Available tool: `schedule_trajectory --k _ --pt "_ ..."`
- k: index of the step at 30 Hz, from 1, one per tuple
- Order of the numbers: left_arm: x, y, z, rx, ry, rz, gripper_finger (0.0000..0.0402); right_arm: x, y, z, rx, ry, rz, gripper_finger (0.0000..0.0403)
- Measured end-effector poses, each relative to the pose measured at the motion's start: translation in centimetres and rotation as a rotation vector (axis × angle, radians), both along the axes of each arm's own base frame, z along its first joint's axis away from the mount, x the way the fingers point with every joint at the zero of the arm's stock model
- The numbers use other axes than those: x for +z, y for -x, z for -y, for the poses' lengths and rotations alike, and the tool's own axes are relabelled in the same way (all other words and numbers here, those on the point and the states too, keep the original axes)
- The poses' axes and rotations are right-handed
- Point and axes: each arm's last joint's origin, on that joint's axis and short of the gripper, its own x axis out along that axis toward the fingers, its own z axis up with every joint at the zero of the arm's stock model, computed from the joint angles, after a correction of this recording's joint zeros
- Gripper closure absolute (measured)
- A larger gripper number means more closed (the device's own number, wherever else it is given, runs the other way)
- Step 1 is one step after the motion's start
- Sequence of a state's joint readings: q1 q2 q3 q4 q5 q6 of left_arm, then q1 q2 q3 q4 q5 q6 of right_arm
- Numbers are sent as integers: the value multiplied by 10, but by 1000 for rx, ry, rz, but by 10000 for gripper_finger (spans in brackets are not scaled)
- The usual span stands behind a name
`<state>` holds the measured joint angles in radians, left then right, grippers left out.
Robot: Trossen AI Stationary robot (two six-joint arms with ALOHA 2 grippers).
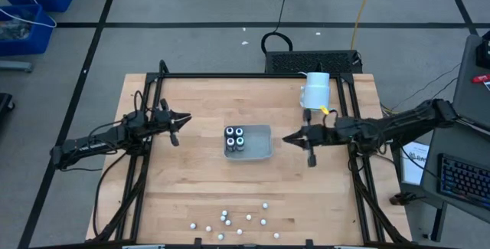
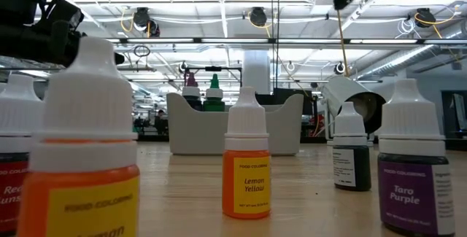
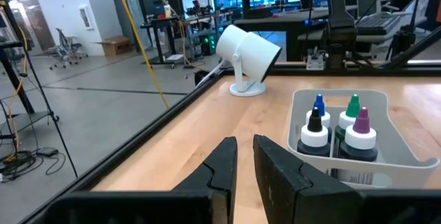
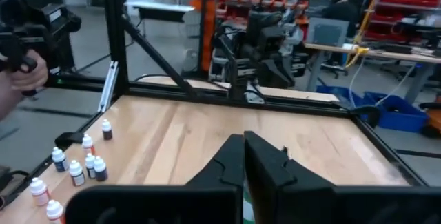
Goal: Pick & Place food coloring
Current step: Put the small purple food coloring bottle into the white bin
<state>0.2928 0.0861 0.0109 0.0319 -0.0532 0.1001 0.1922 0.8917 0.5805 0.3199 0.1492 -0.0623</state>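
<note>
Four dark food coloring bottles [image 1: 234,138] with white collars stand upright in the left end of the pale grey tray [image 1: 260,151] at the table's middle; the left wrist view shows their coloured tips [image 3: 337,124]. Several more small food coloring bottles [image 1: 230,220] stand loose near the table's near edge, and fill the front of the low view [image 2: 246,171]. My right gripper [image 1: 287,137] hovers just right of the tray, shut and holding nothing [image 4: 242,145]. Left of the tray, my left gripper [image 1: 184,118] holds nothing, with only a narrow gap between its fingers [image 3: 244,156].
A large white cylinder on a stand [image 1: 315,88] sits at the far right of the table. A black frame [image 1: 145,165] runs along the table's sides. Beyond the near edge, a person's hand [image 4: 21,72] holds a dark device. Bare wood lies between the tray and the loose bottles.
</note>
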Motion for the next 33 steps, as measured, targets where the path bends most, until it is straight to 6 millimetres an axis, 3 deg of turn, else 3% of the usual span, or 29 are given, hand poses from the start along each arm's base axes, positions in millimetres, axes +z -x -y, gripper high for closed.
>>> schedule_trajectory --k 13,17,22,33 --pt "0 0 0 1 29 9 344 -72 50 6 -70 -55 160 403" --pt "0 0 0 1 29 7 344 -75 67 14 -93 -70 232 403" --pt "0 0 0 1 30 6 344 -78 80 18 -112 -91 192 403" --pt "0 0 0 2 29 5 344 -84 91 22 -164 -102 223 403"
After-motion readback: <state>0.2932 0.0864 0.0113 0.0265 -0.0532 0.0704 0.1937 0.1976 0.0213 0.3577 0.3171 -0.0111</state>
